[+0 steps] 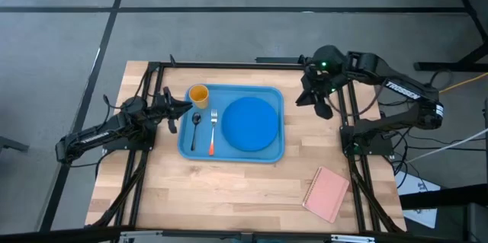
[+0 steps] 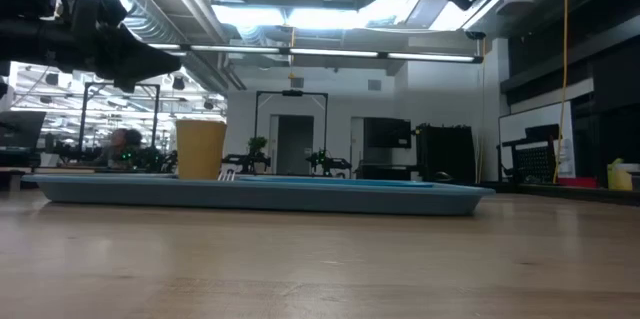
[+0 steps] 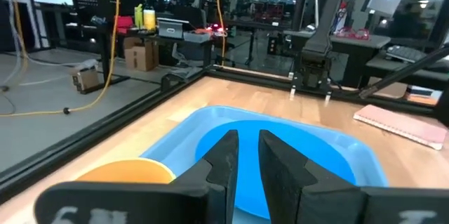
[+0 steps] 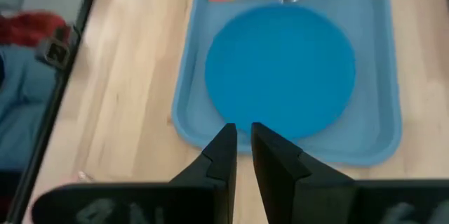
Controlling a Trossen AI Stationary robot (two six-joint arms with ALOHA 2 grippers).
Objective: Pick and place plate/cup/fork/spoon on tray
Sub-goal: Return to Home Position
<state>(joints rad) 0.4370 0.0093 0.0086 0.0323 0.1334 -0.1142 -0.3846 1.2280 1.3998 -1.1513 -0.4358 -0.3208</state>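
Note:
The light blue tray [image 1: 236, 155] lies in the middle of the table. On it lie the deep blue plate [image 1: 249, 123] at the right, the fork [image 1: 213, 131] and the dark spoon [image 1: 195, 127] side by side left of it. The yellow-orange cup [image 1: 198, 94] stands upright in the far left corner. My left gripper [image 1: 188, 107] hovers at the tray's left rim beside the cup [image 3: 126, 171], shut and empty, above cup height in the low view [image 2: 150, 59]. My right gripper [image 1: 300, 100] hovers beyond the tray's right rim, shut and empty, looking down on the plate [image 4: 280, 69].
A pink book [image 1: 326, 193] lies at the table's near right corner. Black frame rails run along the table's far, left and right sides. Bare wood shows in front of the tray and to its left.

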